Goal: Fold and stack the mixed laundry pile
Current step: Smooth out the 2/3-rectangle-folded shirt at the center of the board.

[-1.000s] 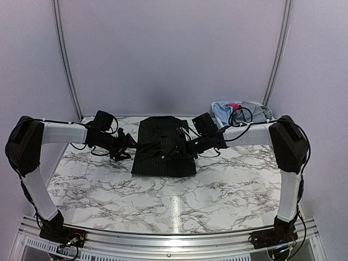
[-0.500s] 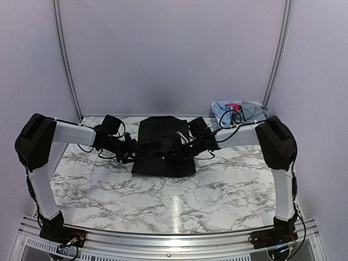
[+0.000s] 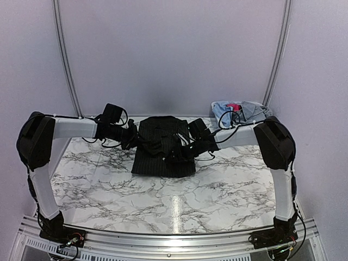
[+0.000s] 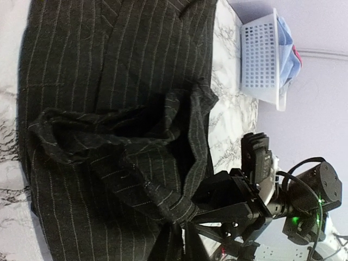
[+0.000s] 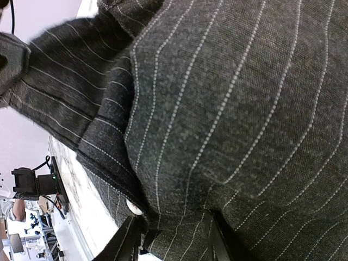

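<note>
The black pinstriped shirt (image 3: 163, 157) lies flat at the table's back centre, with a sleeve bunched across it (image 4: 109, 141). My left gripper (image 3: 140, 142) is at the shirt's left side, and its jaws (image 4: 183, 231) are shut on a folded edge of pinstriped cloth. From the right, my right gripper (image 3: 173, 156) reaches over the shirt's middle. Its fingers (image 5: 136, 234) stand apart with the shirt (image 5: 228, 109) lying loose beneath them, beside a white button (image 5: 134, 207). The rest of the mixed laundry pile, a light blue piece (image 3: 220, 111), a pink-red one (image 3: 232, 106) and a grey one (image 3: 255, 111), sits at the back right.
A white lattice basket (image 4: 261, 54) holds those other garments at the back right corner. The marble table (image 3: 179, 201) stretches in front of the shirt. Purple walls close in behind and on both sides. Cables trail from both wrists.
My left arm has moved right onto the shirt, and its jaws have closed on a fold of it. The right gripper has come down to the cloth with its jaws still part open.
</note>
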Controlling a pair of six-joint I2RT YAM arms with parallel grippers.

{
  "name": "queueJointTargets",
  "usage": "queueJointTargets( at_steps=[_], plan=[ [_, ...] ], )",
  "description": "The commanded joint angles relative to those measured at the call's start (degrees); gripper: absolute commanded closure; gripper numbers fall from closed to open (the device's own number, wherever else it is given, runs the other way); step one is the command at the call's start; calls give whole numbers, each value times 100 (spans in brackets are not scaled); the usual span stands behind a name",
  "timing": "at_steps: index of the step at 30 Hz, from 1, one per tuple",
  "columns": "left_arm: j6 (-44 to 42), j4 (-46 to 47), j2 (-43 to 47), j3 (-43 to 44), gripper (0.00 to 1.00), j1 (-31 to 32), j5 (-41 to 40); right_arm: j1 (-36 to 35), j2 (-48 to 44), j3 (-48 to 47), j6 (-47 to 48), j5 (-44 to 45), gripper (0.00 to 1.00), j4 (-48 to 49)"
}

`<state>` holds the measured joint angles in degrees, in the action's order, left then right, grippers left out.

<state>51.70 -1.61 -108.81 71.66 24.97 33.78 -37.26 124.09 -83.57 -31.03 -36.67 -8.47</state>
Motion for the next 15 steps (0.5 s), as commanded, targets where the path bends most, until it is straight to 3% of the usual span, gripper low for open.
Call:
queueJointTargets(
  at_steps=[1,4,10,15],
  plan=[
    [103,103,-361,516,95,27,86,92,-367,-65,101,129,58,-250],
    [283,330,-693,938,95,25,44,159,-660,54,172,120,56,-363],
    [628,711,-1454,1626,86,34,122,223,-1005,367,257,109,56,-475],
    [556,799,-1803,1983,69,17,39,290,-1323,505,399,96,52,-455]
  ],
)
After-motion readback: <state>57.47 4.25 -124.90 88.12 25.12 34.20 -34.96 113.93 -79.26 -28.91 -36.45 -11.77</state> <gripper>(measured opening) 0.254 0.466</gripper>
